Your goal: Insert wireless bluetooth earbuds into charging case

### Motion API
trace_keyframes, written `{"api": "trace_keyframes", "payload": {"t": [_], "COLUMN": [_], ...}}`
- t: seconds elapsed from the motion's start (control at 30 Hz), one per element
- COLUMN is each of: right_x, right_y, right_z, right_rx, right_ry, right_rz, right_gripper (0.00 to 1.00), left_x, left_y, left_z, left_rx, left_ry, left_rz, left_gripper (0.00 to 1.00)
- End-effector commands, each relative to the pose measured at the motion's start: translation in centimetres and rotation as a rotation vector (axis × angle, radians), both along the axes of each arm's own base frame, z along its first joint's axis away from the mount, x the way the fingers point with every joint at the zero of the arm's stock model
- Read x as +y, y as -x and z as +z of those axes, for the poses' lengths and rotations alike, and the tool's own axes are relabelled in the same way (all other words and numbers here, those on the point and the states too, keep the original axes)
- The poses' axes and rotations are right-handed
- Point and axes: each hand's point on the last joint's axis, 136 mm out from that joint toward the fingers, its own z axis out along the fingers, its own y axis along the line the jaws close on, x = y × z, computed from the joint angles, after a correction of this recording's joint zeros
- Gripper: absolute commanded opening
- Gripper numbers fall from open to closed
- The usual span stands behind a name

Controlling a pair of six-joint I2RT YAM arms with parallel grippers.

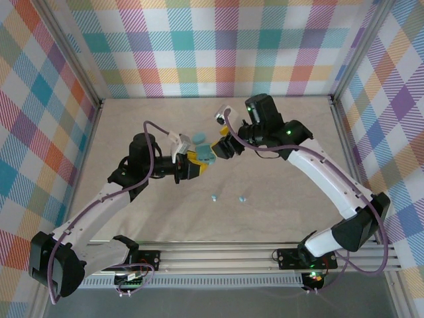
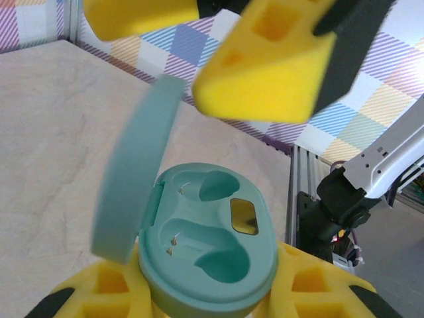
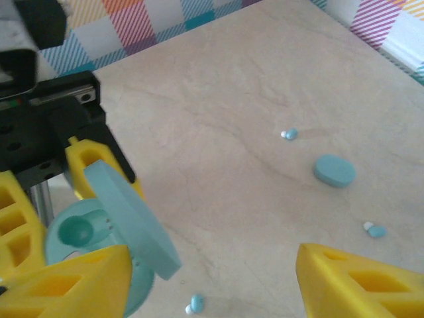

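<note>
My left gripper (image 2: pixel 209 295) is shut on the base of a teal charging case (image 2: pixel 212 232), which it holds up off the table. The hinged lid (image 2: pixel 132 179) stands open at the left, and both wells are bare. My right gripper (image 3: pixel 212 291) is open just above the case, nothing between its yellow fingers (image 2: pixel 265 59). Its left finger is close beside the lid (image 3: pixel 129 218); I cannot tell if they touch. From above, the two grippers (image 1: pixel 195 165) (image 1: pixel 224 147) meet at the case (image 1: pixel 205 156). Four earbuds (image 3: pixel 289 134) (image 3: pixel 376 230) (image 3: pixel 195 304) lie on the table.
A second teal case (image 3: pixel 334 170), closed, lies flat on the beige table (image 1: pixel 132 119) behind the grippers. Two earbuds (image 1: pixel 214 197) (image 1: pixel 242 198) rest on the table nearer the arm bases. Checked walls (image 1: pixel 212 46) close in the table on three sides.
</note>
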Motion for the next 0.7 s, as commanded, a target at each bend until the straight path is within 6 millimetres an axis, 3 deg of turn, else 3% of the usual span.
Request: {"api": "trace_keyframes", "payload": {"t": [0.0,0.27,0.67], "right_x": [0.4,1.0,1.3], "right_y": [-0.8,-1.1,0.3], "right_z": [0.7,-0.3,0.0], "right_rx": [-0.013,0.043,0.099], "right_ry": [-0.012,-0.006,-0.063], "right_rz": [-0.013,-0.011,0.013], "right_gripper": [0.67,0.67,0.68], "left_x": [-0.1,0.1,0.3], "left_y": [1.2,1.3,0.4], "left_z": [0.6,0.8,0.3], "left_rx": [-0.024,-0.032,-0.024], "left_ry": [0.015,0.016,0.005], "left_rz": [-0.047,-0.04,0.012], "left_gripper": [0.0,0.0,0.0]}}
